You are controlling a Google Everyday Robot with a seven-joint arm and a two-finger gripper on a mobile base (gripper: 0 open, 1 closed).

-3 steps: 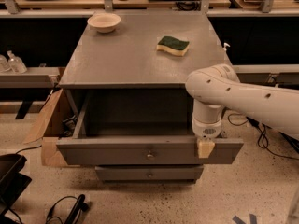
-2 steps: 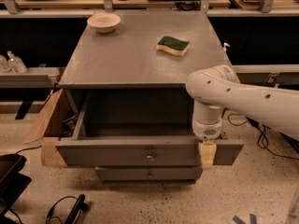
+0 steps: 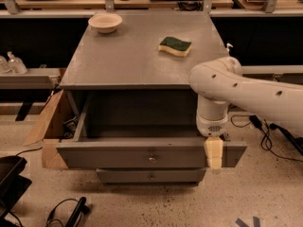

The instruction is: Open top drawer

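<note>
Your top drawer (image 3: 104, 157) stands pulled well out from under the worktop (image 3: 137, 63). Its deep grey box is open to view, and its flat front lies at 6 o'clock of the cabinet, overhanging the narrower drawer front (image 3: 151, 176) beneath it. Against the picture from 1 s ago, the front has come only a shade further out. Against the one from 0.7 s ago it has hardly shifted, so judge the pull as at or near its end. The small round knob (image 3: 152, 158) sits bare at the middle of the front.

What has moved is the gripper (image 3: 213, 153). It has risen a little, and now hangs across the top edge of the front, at 3 o'clock of the knob and well apart from it, near the right end. It appears to touch the front, though this view does not settle that. You cannot tell from here how far the gripper is open, or whether it has hold of anything. The white arm (image 3: 255, 89) reaches in from 3 o'clock, its wrist pointing straight down.

For the task, the opening seems as good as done. What remains, by my judgement, is to lift the gripper clear without nudging the front back in.

Further out, a green sponge (image 3: 174, 46) lies on the worktop at 1 o'clock of the drawer, and a bowl (image 3: 105, 22) sits at 11 o'clock near the far edge. Both are well apart from the arm. A cardboard box (image 3: 47, 126) leans at 9 o'clock, beside the cabinet.
</note>
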